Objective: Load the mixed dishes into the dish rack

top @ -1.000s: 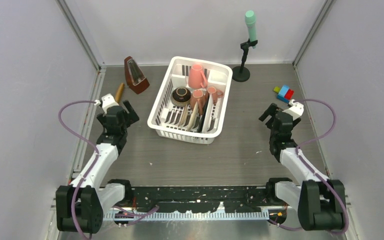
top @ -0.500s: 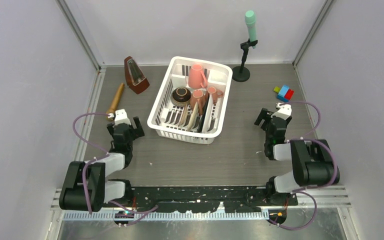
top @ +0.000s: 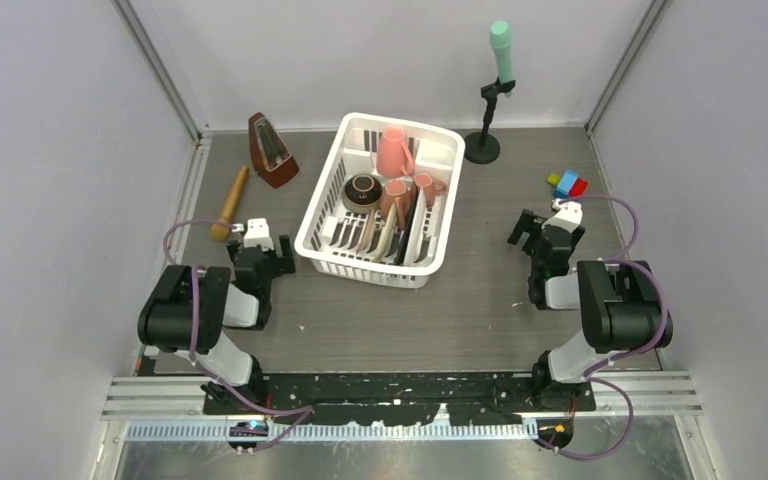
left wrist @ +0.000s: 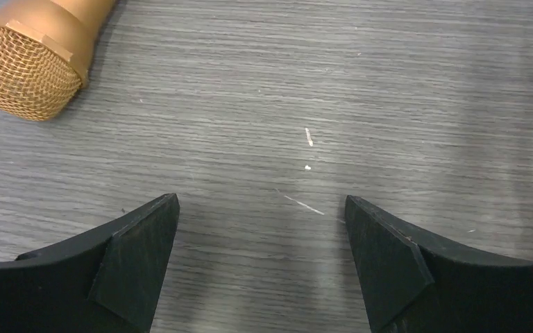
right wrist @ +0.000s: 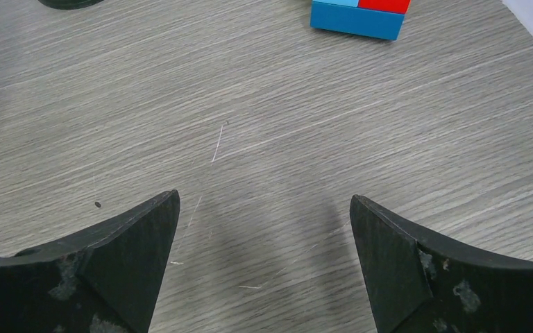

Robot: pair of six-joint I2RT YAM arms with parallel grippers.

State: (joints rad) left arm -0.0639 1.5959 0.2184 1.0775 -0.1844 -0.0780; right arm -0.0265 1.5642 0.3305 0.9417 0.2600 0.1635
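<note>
The white dish rack (top: 332,193) stands at the table's middle back. In it are three pink mugs (top: 393,153) (top: 397,196), a small brown bowl (top: 363,190) and plates standing on edge in the slots (top: 412,228). My left gripper (top: 260,251) is open and empty, low over the table left of the rack. It also shows in the left wrist view (left wrist: 261,208). My right gripper (top: 543,232) is open and empty, low over the table right of the rack. It also shows in the right wrist view (right wrist: 264,208).
A gold microphone-like stick (top: 230,203) lies left of the rack, its mesh head showing in the left wrist view (left wrist: 24,59). A brown metronome (top: 271,150) stands behind it. A teal microphone on a black stand (top: 487,110) is at the back. Coloured blocks (top: 567,186) (right wrist: 361,15) lie at the right.
Both grippers have come down toward the table. The left gripper moved right and nearer, the right gripper barely shifted sideways. The rack and dishes have not moved.
</note>
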